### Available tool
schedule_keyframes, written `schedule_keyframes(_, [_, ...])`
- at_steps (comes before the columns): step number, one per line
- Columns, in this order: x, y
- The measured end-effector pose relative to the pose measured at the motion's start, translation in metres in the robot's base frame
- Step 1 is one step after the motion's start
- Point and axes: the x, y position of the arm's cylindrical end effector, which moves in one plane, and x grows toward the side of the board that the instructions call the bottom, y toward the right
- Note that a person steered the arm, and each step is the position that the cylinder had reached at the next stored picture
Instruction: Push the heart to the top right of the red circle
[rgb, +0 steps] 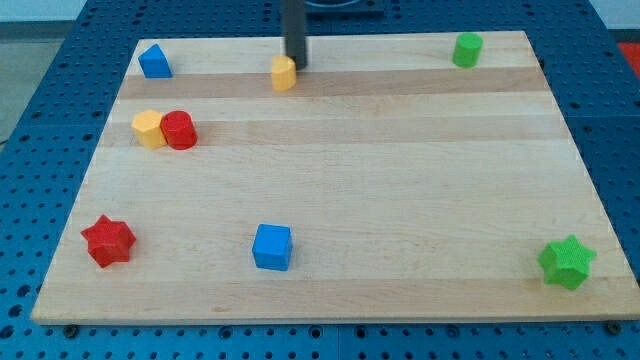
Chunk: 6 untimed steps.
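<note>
yellow heart (284, 73) (orientation unclear), my tip (297, 66) touching

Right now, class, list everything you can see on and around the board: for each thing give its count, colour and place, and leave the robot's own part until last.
Board: 1, pale wood, fills most of the view.
Pegboard base: 1, blue, around the board.
Yellow heart: 1, yellow, near the top edge, left of centre.
Red circle: 1, red, upper left, touching the yellow block beside it.
Yellow block: 1, yellow, shape unclear, on the red circle's left.
Blue block: 1, blue, peaked top, top left corner.
Green block: 1, green, roundish, top right.
Red star: 1, red, bottom left.
Blue cube: 1, blue, bottom, left of centre.
Green star: 1, green, bottom right.
My tip: 1, dark rod, just right of the yellow heart.
</note>
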Motion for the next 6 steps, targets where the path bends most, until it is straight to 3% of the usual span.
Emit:
schedule_keyframes(1, [0.019,-0.066])
schedule_keyframes(5, [0.038,-0.083])
schedule_keyframes(6, [-0.009,-0.078])
